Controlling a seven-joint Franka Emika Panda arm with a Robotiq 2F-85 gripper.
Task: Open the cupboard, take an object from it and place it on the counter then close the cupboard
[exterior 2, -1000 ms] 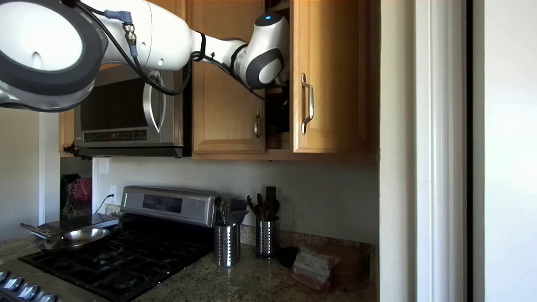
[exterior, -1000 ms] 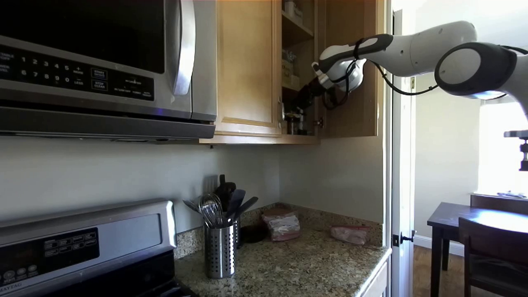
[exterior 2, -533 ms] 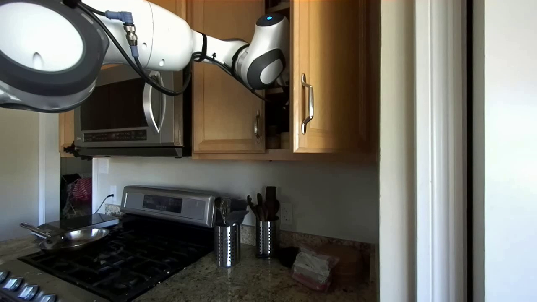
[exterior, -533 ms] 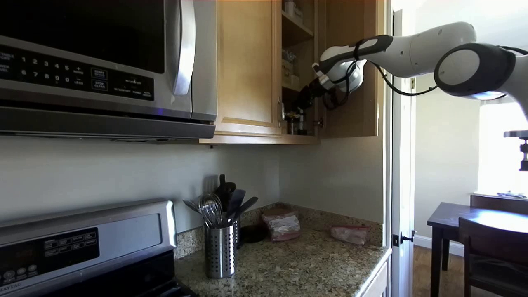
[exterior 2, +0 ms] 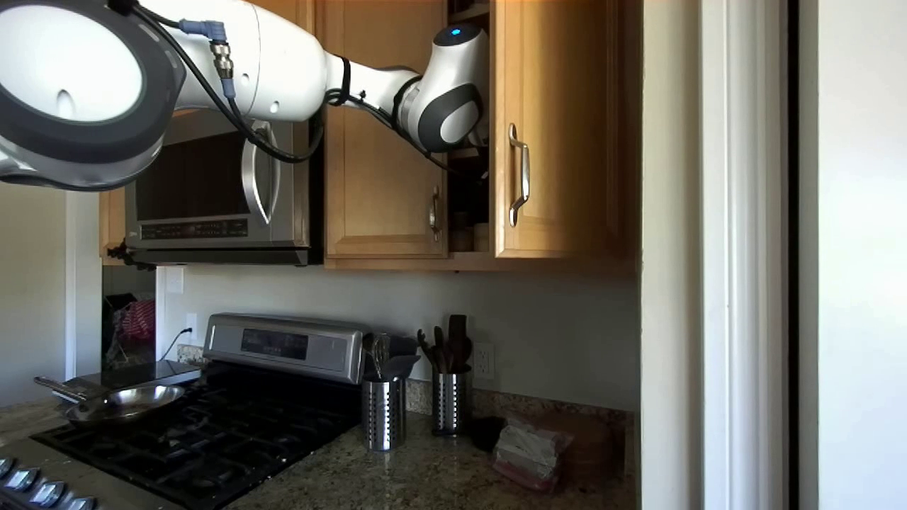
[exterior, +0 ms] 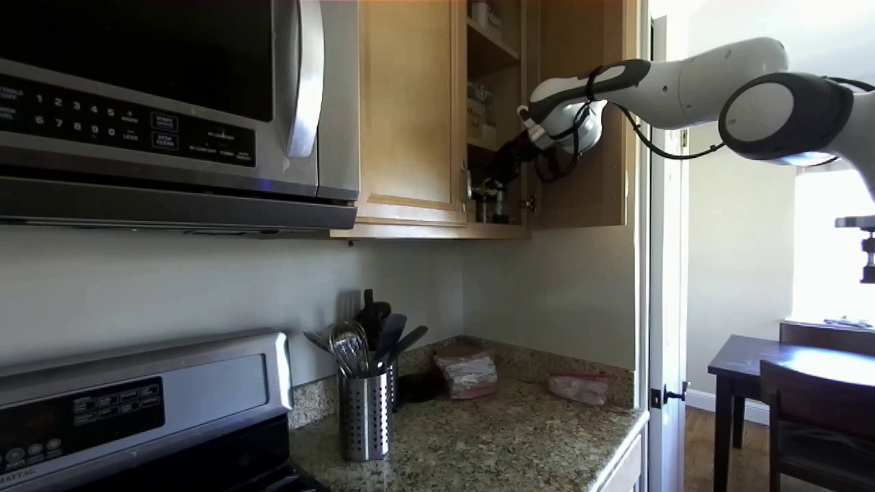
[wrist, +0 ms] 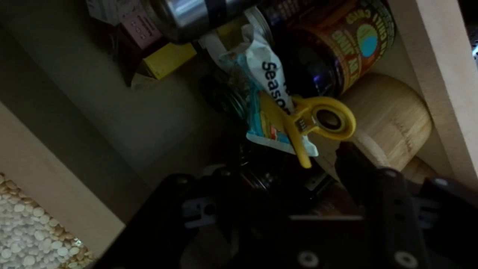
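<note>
A: In the wrist view, where is the task's thing found?
B: A yellow item (wrist: 310,125) is seen inside the cupboard (wrist: 442,71), overlapping a packet (wrist: 267,86) marked "Season". It is placed just far of the gripper (wrist: 293,160), slightly right of the middle of the gap.
A: And its long axis?
B: Not plainly shown. The ringed end is turned right, towards a round wooden piece (wrist: 396,116); a thin prong is pointed near, towards the gap.
A: Is anything held?
B: Nothing is seen clasped; the fingers (wrist: 354,164) are set apart, left and right. Whether the item is touched cannot be told. By judgement, the prong is best pinched, being laid across the line of closing; the dark jar (wrist: 351,48) at the far right is to be avoided.
A: Where could it be set down?
B: In an exterior view, the counter (exterior: 478,437) is seen below, with a utensil holder (exterior: 364,417) on the left and a plastic bag (exterior: 580,387) at the far right. The surface between them would probably serve.
A: And room for withdrawal?
B: In an exterior view, the arm (exterior 2: 450,106) is seen just left of the cupboard door (exterior 2: 560,127), which is swung open; the item is hidden there. Room on the right is judged scant, so a straight pull nearward is advised.
</note>
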